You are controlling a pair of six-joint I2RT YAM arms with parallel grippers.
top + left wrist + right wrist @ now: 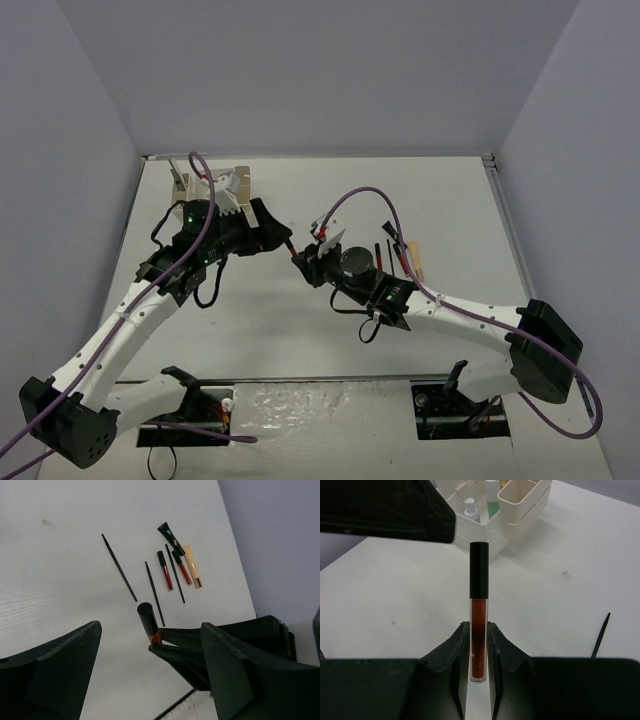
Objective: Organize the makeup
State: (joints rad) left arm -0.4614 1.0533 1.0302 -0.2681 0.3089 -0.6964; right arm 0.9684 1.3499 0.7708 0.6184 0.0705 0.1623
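My right gripper (478, 630) is shut on the lower end of a red lip gloss tube (479, 595) with a black cap, holding it out above the table. My left gripper (150, 630) is open, and the tube's black cap (146, 617) lies in the gap between its jaws, touching neither. In the top view the two grippers meet tip to tip, left gripper (280, 232) and right gripper (303, 262). More makeup lies on the table: a black tube (170, 534), a tan tube (192, 566), two red glosses (165, 571) and thin black pencils (119, 567).
The white-and-beige compartmented box (225, 190) stands at the back left, behind the left arm. It holds a green bottle (492, 500) and a pale capped bottle (470, 510). A loose row of makeup (400, 255) lies just right of the right wrist.
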